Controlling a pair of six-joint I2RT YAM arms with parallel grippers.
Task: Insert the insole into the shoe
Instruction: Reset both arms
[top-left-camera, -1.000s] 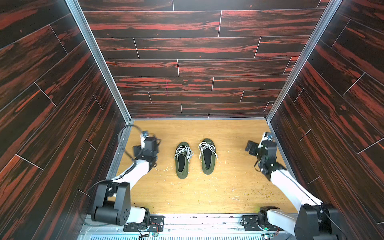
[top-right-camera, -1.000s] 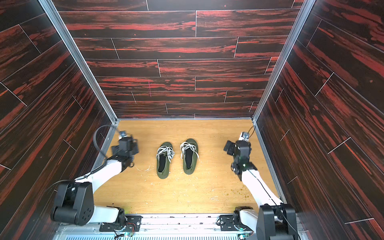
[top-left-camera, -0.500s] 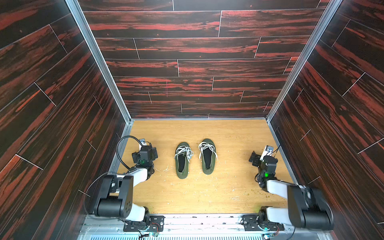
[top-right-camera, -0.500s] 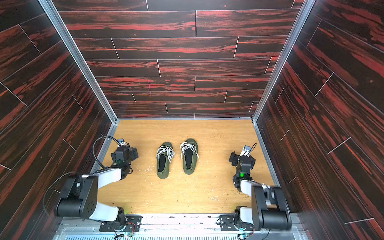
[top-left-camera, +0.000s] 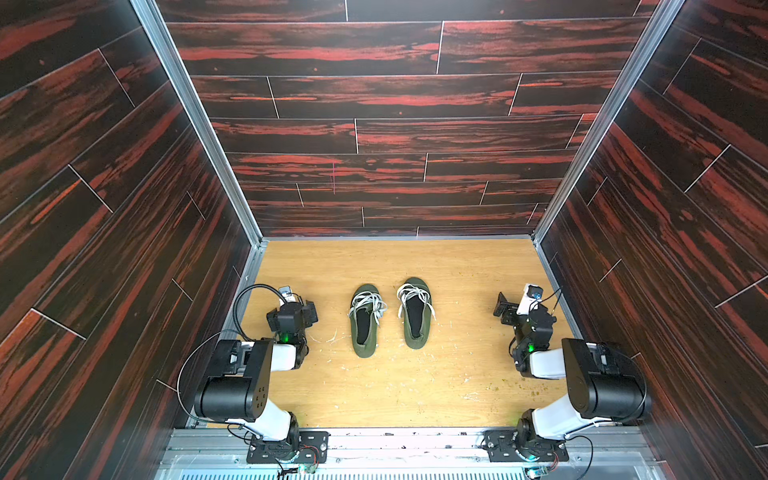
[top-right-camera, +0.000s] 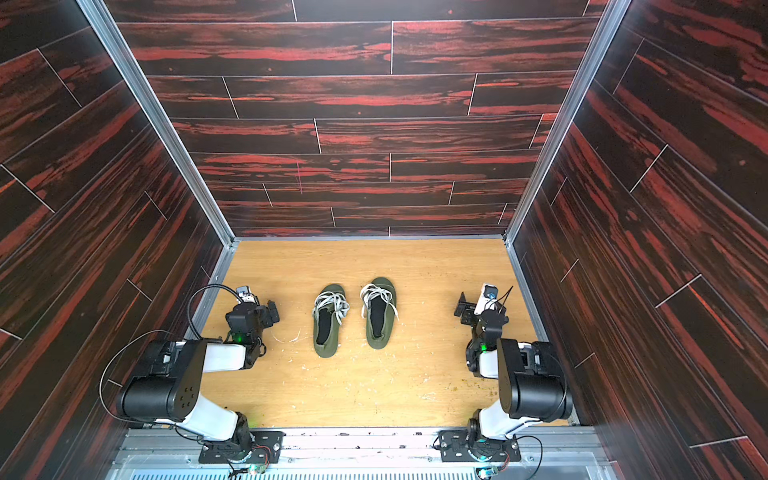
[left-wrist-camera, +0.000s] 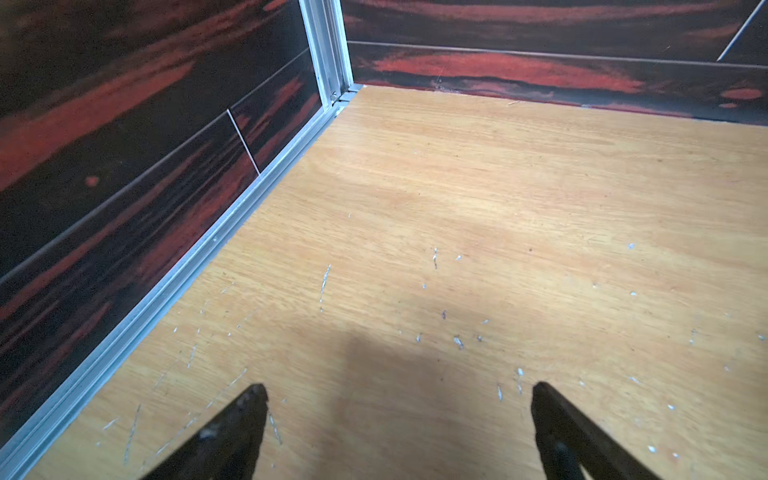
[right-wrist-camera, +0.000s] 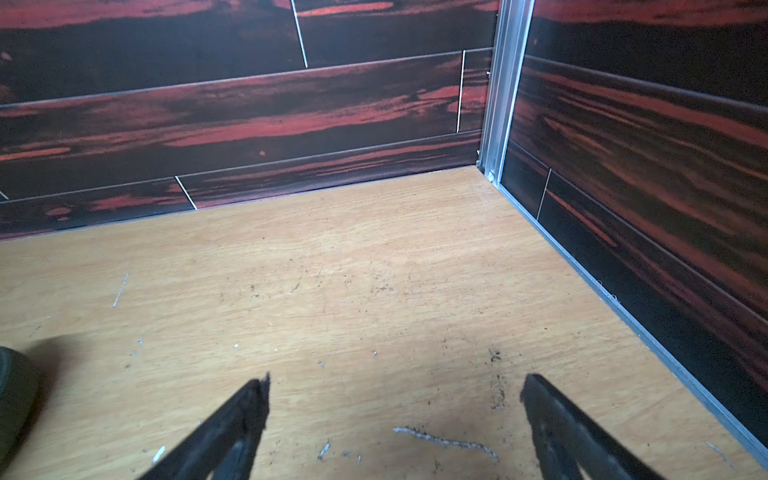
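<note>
While both shoes (top-left-camera: 365, 348) lie side by side on the bench (top-left-camera: 395, 395), dark insoles (top-left-camera: 364, 326) apparently inside, our left hand (left-wrist-camera: 399, 388) and right hand (right-wrist-camera: 395, 380) hang wide, empty and well apart; next, we'd just check seating.

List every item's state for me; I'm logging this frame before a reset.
Left shoe: sole down, laces loose, interior dark, untouched.
Right shoe: sole down, laces loose, interior dark, untouched.
Left hand: open, empty.
Right hand: open, empty.

left shoe (top-left-camera: 365, 332), right shoe (top-left-camera: 415, 320) beside it, on table (top-left-camera: 415, 386)
</note>
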